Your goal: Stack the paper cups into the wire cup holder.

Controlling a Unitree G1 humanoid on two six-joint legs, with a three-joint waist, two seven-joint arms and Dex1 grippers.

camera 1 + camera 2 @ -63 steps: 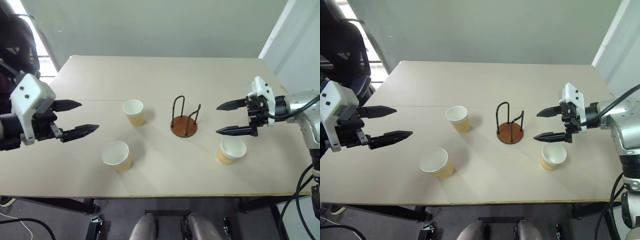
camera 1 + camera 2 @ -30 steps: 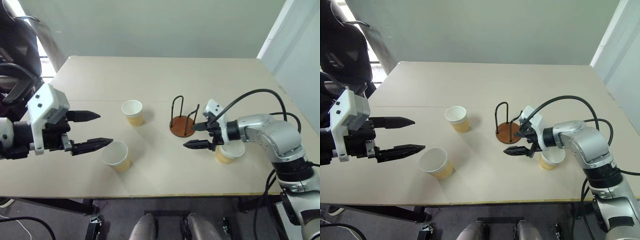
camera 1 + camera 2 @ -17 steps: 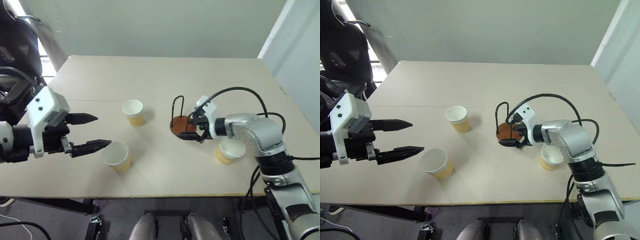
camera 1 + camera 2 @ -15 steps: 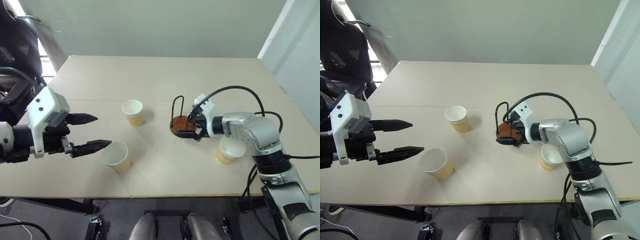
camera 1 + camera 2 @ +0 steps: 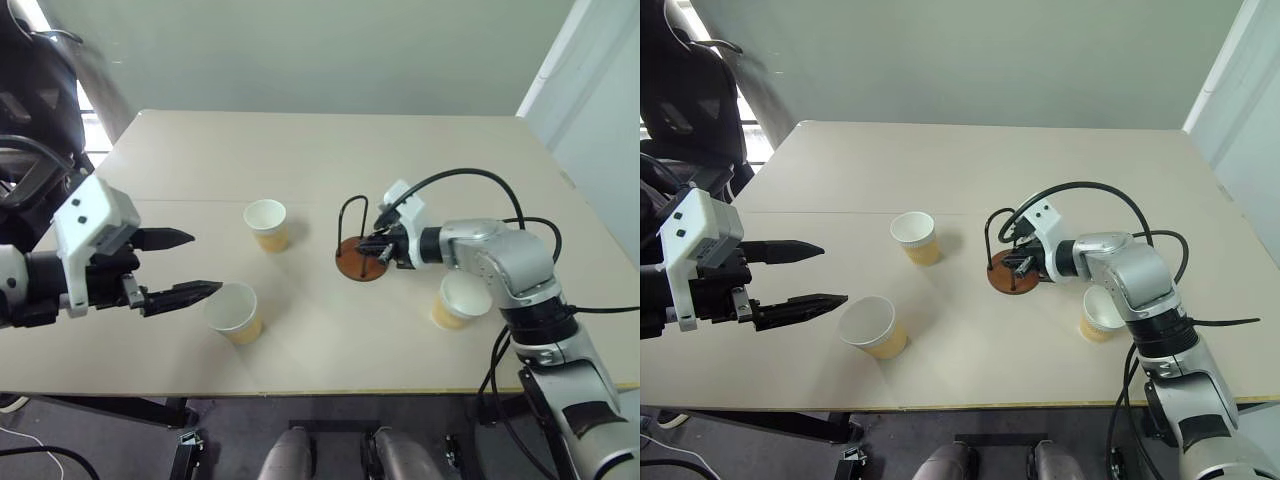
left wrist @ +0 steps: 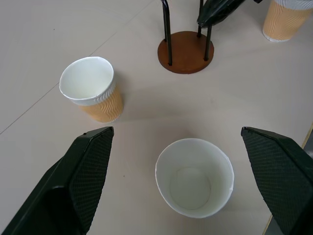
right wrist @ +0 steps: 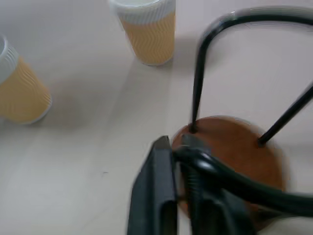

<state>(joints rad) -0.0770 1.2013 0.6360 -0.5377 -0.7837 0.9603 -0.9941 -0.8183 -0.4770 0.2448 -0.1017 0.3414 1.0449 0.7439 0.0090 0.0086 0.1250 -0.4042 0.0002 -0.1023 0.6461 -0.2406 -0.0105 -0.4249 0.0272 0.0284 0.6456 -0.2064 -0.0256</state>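
The wire cup holder (image 5: 360,262), a reddish-brown disc with black wire loops, stands mid-table. My right gripper (image 5: 378,245) is shut on its right-hand wire loop just above the disc; the right wrist view shows the fingers (image 7: 157,196) pinched around that wire. Three paper cups stand upright and apart: one (image 5: 265,223) left of the holder, one (image 5: 233,311) nearer the front, one (image 5: 460,300) to the right, beside my right forearm. My left gripper (image 5: 205,262) hovers open, left of the front cup (image 6: 194,176), holding nothing.
The beige table (image 5: 300,150) has open surface at the back and between the cups. A black chair (image 5: 30,90) stands beyond its far left corner. A black cable (image 5: 470,185) loops over my right arm. The table's front edge runs close below the cups.
My right gripper came in from the right to the holder, went from open to shut, and now pinches its wire loop. The left arm moved slightly to the right; the cups stayed put.
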